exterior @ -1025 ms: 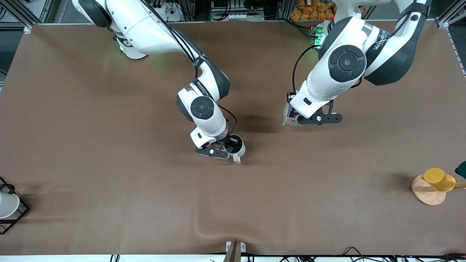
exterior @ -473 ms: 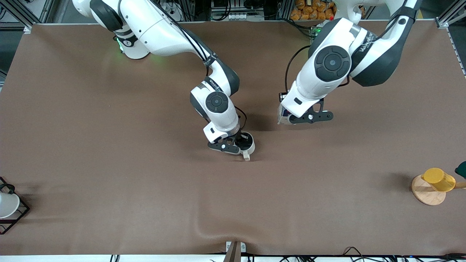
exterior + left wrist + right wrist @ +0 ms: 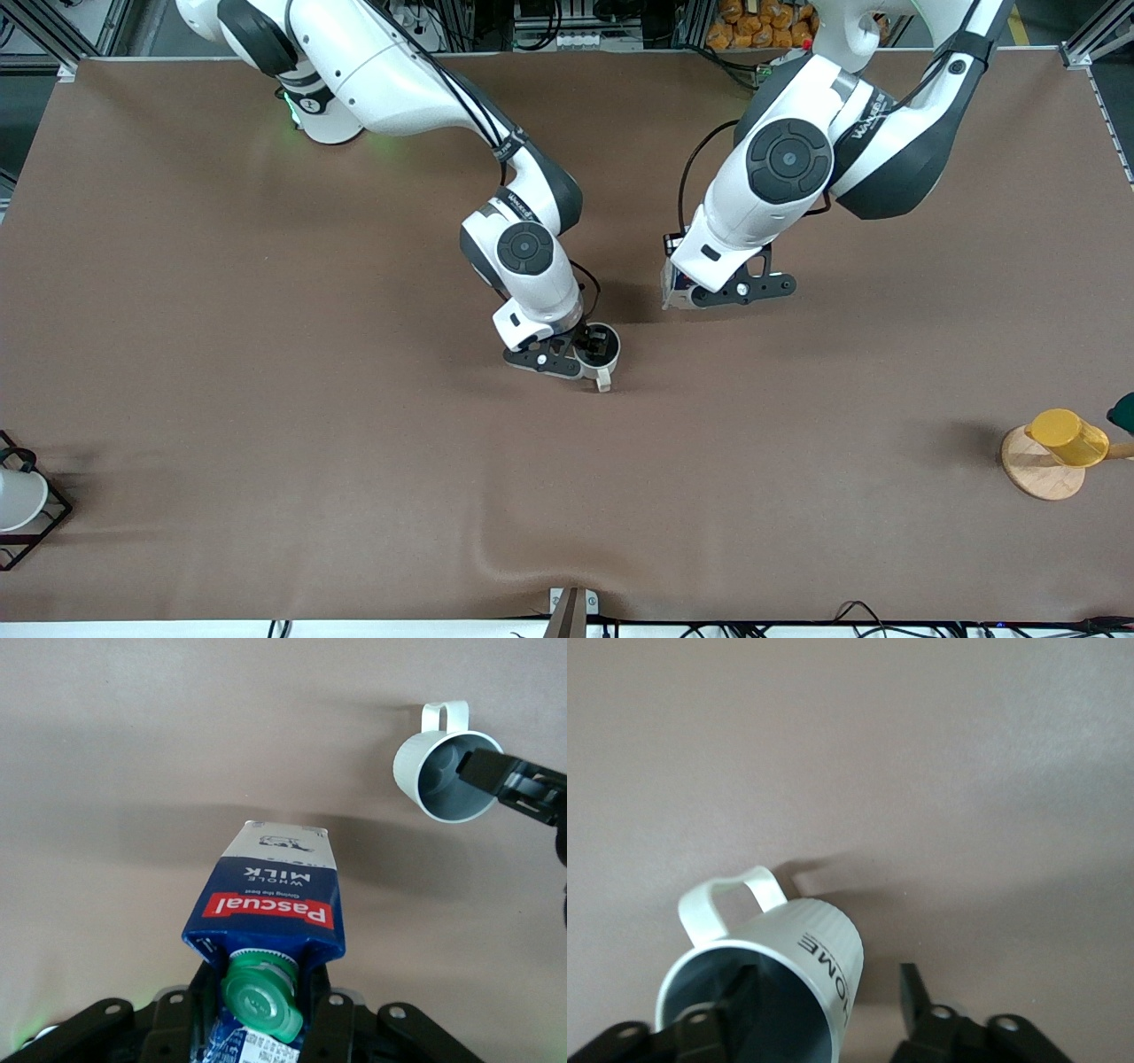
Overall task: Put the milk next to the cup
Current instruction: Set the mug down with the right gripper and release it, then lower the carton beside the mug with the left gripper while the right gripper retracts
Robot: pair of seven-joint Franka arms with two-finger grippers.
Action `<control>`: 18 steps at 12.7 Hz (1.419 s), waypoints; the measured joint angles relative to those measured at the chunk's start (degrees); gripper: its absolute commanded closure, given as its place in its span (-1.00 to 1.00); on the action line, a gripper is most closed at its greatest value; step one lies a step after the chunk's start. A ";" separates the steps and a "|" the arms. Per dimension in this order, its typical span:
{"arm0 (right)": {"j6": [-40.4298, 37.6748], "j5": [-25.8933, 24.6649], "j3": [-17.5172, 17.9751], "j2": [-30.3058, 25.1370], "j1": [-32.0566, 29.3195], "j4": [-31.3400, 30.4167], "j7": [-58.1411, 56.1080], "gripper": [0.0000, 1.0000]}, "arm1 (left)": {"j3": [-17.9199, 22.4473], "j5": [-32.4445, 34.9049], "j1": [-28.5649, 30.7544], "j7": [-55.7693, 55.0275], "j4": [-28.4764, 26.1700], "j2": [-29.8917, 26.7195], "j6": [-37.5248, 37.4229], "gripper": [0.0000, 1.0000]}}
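Left gripper [image 3: 257, 1028] is clamped tight on the milk [image 3: 266, 930] near its capped top, carton tilted and up off the worktop [image 3: 266, 354], over the middle of it. Green cap and red label face the left wrist camera. In the front view the milk [image 3: 675, 285] is mostly hidden under the left arm's wrist; only a corner shows.

Right gripper [image 3: 824, 1001] is at the cup [image 3: 766, 979], fingers spread: one finger inside the cup, the other outside its wall with a visible gap, so no squeeze on it. Cup [image 3: 602, 347] sits upright on the worktop near the centre, handle pointing toward the front camera. In the left wrist view the cup [image 3: 443, 775] shows with a dark right gripper finger dipped over its rim.

Milk is well apart from the cup, toward the left arm's end and over a spot farther from the front camera. Bare brown worktop between them; only the right gripper crowds the cup.

Other stuff, all well clear: yellow cup [image 3: 1070, 436] on a wooden disc [image 3: 1038, 470] at the left arm's end, white cup [image 3: 18, 498] in a black wire rack [image 3: 40, 527] at the right arm's end.
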 measured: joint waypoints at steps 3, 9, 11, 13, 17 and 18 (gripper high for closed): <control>-5.98 0.00 -0.52 -2.23 -0.89 1.63 0.00 -1.00 | -0.08 -1.20 -1.46 -0.07 0.86 1.22 1.37 0.14; -23.66 0.00 -0.77 -12.09 -11.69 2.05 -19.87 -1.00 | 0.02 1.68 -8.93 -0.60 3.94 6.40 4.46 0.13; -29.75 -0.01 -0.89 -15.08 -16.98 1.99 -30.05 -1.00 | 0.15 2.24 -10.29 -1.03 5.88 8.72 5.87 0.14; -33.62 -0.01 -0.96 -18.10 -22.99 1.57 -40.46 -1.00 | 0.48 2.30 -10.94 -1.06 7.29 10.96 7.55 0.14; -35.54 0.02 -0.96 -24.66 -32.57 -2.98 -55.40 -1.00 | 1.45 2.31 -11.84 -2.89 8.19 13.78 8.75 0.14; -36.41 0.02 -0.96 -26.60 -33.91 -3.97 -57.34 -1.00 | 1.60 2.31 -12.22 -3.88 8.26 14.36 9.33 0.14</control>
